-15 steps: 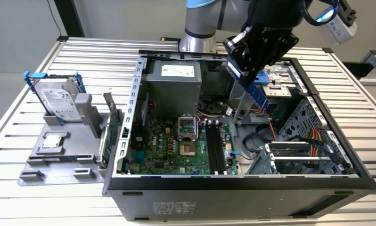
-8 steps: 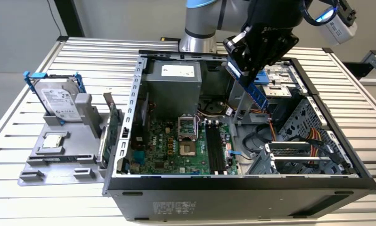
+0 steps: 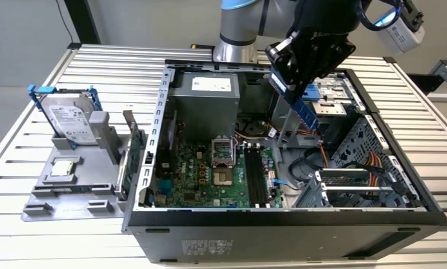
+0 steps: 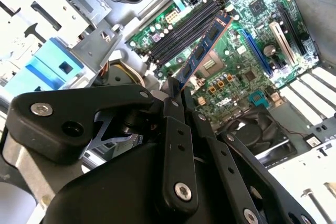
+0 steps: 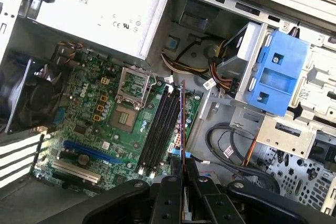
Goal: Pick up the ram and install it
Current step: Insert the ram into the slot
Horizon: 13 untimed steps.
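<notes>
In the exterior view, the end effector [image 3: 288, 84] hung over the open computer case [image 3: 163, 112], which lay on the table [image 3: 59, 246]. It was pinched on the ram [image 3: 304, 109], a narrow blue stick that slanted downward from the fingers. The ram was in the air, well above the black slots [image 3: 255, 179] of the motherboard [image 3: 201, 179] and off to the side of them nearer the drive bays. It was not seated. A hard drive [image 3: 66, 120] in its blue frame stood outside the case, far from the slots.

In the second wrist view, the two fingers [image 4: 170, 95] were pressed against the flat faces near the middle of the ram [image 4: 202, 51]. One end of it reached out towards the slots [image 4: 181, 32] and ran roughly parallel to them, clear of the board.

In the first wrist view, the ram [image 5: 182, 129] appeared edge-on as a thin line just beside the slots [image 5: 157, 129] and nearly in line with them.

The stick looked light, stiff and thin. It probably would not sag, but it could crack or twist under a sideways load. Its chips and contact edge seemed the fragile parts, so the flat faces away from that edge seemed the safest place to grip. Held near the middle, both ends stuck out past the fingers and could swing out of line.
</notes>
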Tool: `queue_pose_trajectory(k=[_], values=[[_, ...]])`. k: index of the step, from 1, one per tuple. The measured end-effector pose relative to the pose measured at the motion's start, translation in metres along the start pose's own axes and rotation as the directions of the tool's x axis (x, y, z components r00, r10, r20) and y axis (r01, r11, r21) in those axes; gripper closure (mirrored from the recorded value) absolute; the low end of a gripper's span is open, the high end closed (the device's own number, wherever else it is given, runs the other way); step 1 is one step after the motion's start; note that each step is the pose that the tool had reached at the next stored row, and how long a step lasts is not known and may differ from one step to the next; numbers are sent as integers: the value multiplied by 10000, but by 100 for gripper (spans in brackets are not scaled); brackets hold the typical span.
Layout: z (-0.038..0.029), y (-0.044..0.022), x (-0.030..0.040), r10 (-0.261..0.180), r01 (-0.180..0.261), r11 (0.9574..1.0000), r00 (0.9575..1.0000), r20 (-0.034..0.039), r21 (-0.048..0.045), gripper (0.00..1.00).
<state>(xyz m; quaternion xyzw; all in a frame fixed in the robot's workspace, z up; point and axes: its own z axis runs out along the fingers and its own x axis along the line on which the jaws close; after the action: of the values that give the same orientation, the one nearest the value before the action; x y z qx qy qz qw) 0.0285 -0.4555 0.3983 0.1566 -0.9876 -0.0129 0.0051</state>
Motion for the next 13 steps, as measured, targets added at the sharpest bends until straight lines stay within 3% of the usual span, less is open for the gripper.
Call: queue_pose_trajectory(k=[7,13], values=[[0,0,0,535,-535,9986,9986,15,-3,100],[0,-1,-1,1134,-1134,9935,9935,31,-9,100]])
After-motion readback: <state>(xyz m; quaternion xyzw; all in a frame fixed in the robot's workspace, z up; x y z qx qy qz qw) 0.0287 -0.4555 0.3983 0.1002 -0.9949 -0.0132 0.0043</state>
